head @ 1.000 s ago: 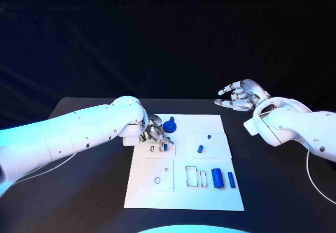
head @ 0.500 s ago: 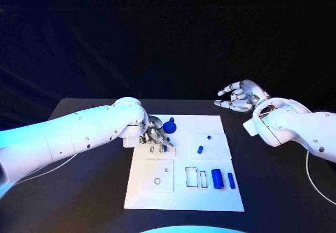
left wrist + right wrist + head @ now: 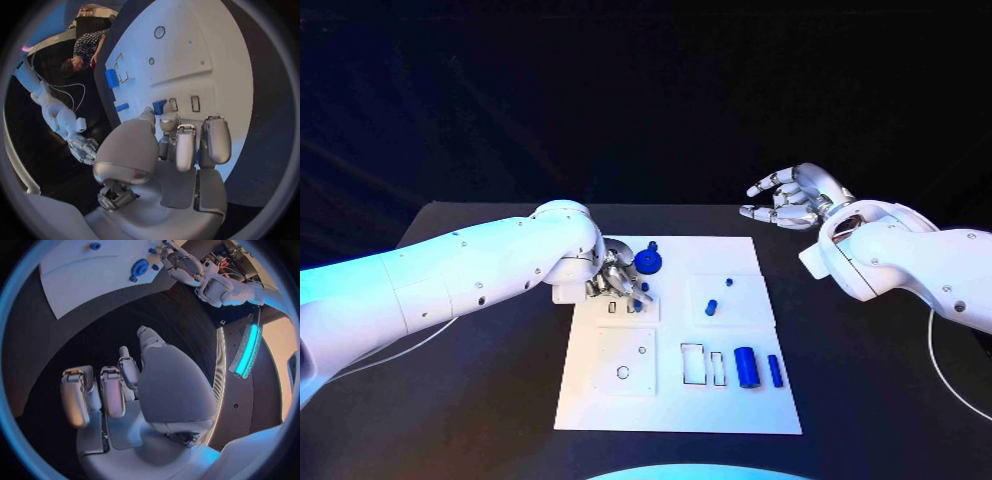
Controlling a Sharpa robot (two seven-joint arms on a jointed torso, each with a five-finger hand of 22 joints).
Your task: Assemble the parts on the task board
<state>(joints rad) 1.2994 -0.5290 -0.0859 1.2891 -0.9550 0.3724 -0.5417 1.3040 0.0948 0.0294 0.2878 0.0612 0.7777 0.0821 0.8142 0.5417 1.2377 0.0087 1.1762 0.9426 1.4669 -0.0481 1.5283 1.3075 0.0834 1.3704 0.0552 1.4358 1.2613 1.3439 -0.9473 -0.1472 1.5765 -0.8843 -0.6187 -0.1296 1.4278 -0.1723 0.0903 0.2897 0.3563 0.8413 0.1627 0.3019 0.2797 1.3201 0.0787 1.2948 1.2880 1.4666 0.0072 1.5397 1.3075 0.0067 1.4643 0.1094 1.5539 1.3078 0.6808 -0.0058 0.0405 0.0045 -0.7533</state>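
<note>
Working the left hand [image 3: 620, 281] at the board's [image 3: 675, 415] far left corner, fingers curled down over the small slots there. I read this as seating a small blue part [image 3: 159, 106] into a slot: the left wrist view shows that piece right at the fingertips [image 3: 169, 120], just beside two small rectangular slots [image 3: 195, 103]. Whether the fingers actually pinch it or only press on it, I cannot tell; they are bunched close around it.

Right hand [image 3: 795, 199] hangs off the board, past its far right corner, above the table [image 3: 473, 400]. Fingers half-curled and apart, nothing in them. Parked out of the way, I'd say, so the left has room.

Other parts on the board: a blue gear [image 3: 649, 263] at the far edge beside the left hand, a small peg [image 3: 713, 306] and a tiny dot-like piece [image 3: 730, 282] on the raised right plate, a thick cylinder [image 3: 746, 367] and a thin bar [image 3: 775, 370] side by side toward the near right, next to empty rectangular outlines [image 3: 694, 363].

Head view gives the whole layout but the left arm hides the fingertip contact. Left wrist view gives that contact and the slots. Right wrist view shows its own empty palm [image 3: 169, 385] and, far off, the gear [image 3: 139, 266] and the left hand [image 3: 181, 262].
</note>
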